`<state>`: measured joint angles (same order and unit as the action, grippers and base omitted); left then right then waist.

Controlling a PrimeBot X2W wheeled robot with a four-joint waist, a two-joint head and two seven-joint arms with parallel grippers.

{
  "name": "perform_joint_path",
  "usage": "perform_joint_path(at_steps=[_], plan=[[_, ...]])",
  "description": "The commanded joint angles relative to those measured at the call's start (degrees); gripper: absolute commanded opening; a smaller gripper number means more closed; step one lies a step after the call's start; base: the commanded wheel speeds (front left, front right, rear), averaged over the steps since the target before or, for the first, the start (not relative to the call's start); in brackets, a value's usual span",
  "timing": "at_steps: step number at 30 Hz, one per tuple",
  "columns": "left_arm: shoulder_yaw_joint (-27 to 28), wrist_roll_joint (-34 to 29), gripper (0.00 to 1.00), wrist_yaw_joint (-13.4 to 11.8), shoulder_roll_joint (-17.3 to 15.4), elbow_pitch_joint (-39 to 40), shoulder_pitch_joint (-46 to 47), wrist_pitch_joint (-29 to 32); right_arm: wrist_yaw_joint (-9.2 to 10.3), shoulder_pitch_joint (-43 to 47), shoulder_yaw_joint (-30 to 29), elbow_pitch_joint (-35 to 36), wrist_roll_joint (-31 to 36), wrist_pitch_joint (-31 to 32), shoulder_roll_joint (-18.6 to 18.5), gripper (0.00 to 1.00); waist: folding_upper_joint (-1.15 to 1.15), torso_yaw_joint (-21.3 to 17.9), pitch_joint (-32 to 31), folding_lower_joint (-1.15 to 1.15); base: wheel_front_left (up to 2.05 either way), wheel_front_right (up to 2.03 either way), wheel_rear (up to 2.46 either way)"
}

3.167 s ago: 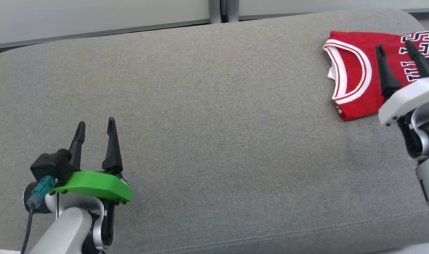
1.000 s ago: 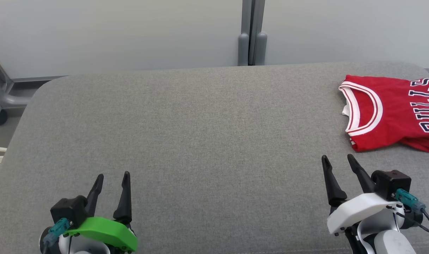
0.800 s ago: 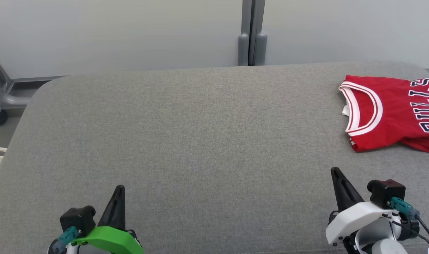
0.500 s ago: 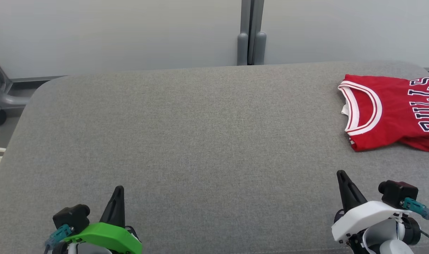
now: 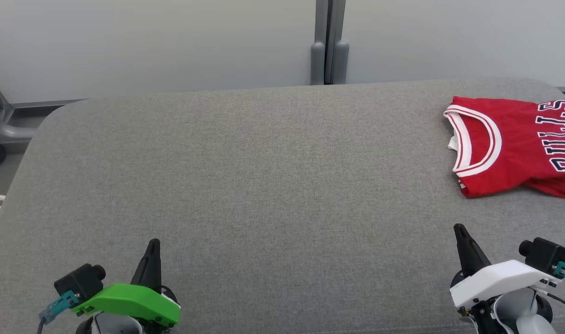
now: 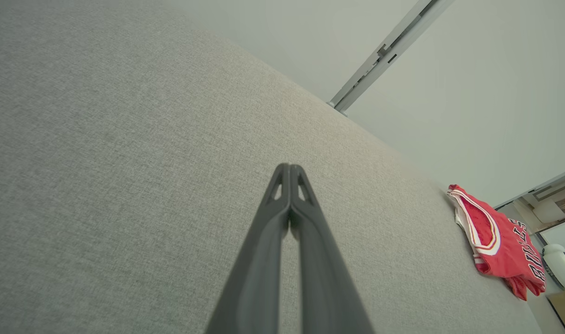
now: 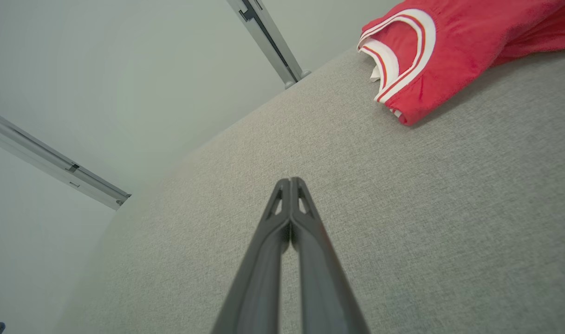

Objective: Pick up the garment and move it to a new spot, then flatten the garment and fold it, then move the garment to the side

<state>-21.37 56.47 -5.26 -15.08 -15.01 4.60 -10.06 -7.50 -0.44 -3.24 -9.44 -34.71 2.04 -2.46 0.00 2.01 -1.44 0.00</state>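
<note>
The red shirt [image 5: 514, 144] with white trim lies folded flat at the far right end of the grey bench [image 5: 263, 185]. The left hand [image 5: 153, 242] is squeezed closed and holds nothing. The right hand [image 5: 458, 227] is closed too, with nothing in it. The 2 hands sit low by the near edge, well apart from each other. The right hand is nearer the shirt but not touching it.

One jersey [image 5: 512, 144], two pincers [image 5: 152, 246] [image 5: 459, 230], one cushion [image 5: 263, 185]
</note>
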Motion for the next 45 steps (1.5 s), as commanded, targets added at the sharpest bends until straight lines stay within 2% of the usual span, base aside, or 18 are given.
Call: perform_joint_path(at_steps=[1,20,45], plan=[[1.2,1.2,0.0,0.5,0.1,0.8,1.9,0.3,0.0,-1.8,-0.5,0.5,-1.8,0.4,-0.2,0.0,0.0,0.0,0.0,0.0,0.0,0.0,0.0],[6.6,11.3,0.0,3.7,3.5,0.6,2.8,3.5,0.0,-2.9,-3.5,-0.7,-17.3,2.9,-0.3,0.0,0.0,-0.4,0.3,0.0,0.0,0.0,0.0],[11.9,20.9,0.0,6.7,6.7,0.5,3.4,6.5,0.0,-3.9,-6.4,-1.9,-32.1,5.5,-0.4,0.0,0.0,-0.9,0.6,0.0,0.0,0.0,0.0]])
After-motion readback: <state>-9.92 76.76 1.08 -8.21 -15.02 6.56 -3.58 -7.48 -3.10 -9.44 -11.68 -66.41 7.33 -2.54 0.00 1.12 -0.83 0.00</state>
